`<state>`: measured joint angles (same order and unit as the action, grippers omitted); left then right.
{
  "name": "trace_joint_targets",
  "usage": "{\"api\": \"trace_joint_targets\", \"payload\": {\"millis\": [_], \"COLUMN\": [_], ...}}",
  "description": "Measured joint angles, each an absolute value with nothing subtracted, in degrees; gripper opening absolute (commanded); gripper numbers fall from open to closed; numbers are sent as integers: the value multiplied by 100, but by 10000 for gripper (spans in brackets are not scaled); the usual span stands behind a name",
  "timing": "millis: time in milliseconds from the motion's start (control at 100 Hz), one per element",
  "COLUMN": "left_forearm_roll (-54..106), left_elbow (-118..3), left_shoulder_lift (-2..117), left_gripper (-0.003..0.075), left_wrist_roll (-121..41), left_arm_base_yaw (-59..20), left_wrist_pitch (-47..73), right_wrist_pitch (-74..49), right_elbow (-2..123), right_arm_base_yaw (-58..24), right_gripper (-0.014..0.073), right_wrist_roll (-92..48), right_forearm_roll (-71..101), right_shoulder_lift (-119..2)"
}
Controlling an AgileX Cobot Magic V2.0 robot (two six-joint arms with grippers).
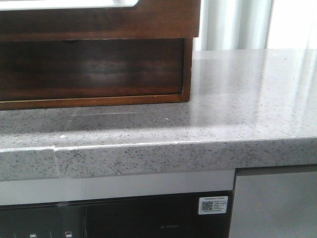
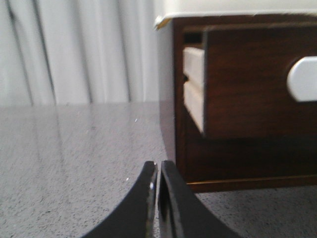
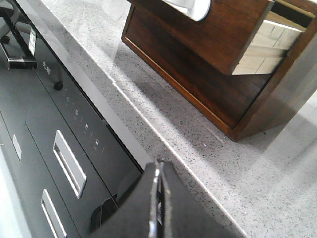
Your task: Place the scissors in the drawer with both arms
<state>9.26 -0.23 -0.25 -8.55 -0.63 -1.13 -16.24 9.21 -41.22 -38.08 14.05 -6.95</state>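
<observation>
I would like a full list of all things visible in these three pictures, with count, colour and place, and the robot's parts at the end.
Wooden cabinet: one, dark brown, on the countertop at the rear left of the front view.
Drawer: one, dark brown front with pale sides, pulled partly out of the cabinet; a white handle on its front.
Countertop: one, speckled grey stone, across all views.
Appliance: one, black front with a white label, below the countertop edge.
Curtain: one, white, behind the countertop.
Scissors: none visible in any view.
Left gripper: one, black, fingers together, holding nothing, above the countertop beside the cabinet.
Right gripper: one, black, fingers together, holding nothing, above the countertop's front edge.
</observation>
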Motion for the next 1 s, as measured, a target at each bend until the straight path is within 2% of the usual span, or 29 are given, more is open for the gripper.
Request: {"api": "trace_joint_targets", "payload": {"millis": [160, 500, 1000], "left_forearm_roll": [304, 162, 162], "left_elbow": [-23, -23, -23], "left_shoulder_lift": [-25, -25, -25], "left_gripper": [-20, -20, -20], "left_wrist_roll": [60, 274, 274], "left_arm_base_yaw": [180, 191, 191], "left_wrist_pitch": [129, 1799, 1849], "right_wrist_pitch": [-1622, -1608, -1599], "right_elbow": [921, 921, 921], "right_arm_base_yaw": [-4122, -4122, -4122], "right_gripper": [-66, -66, -66], "right_wrist_roll": [-3808, -3808, -3804], "right_forearm_roll": [1405, 1405, 1405], "right_shoulder_lift": [-695, -695, -695]}}
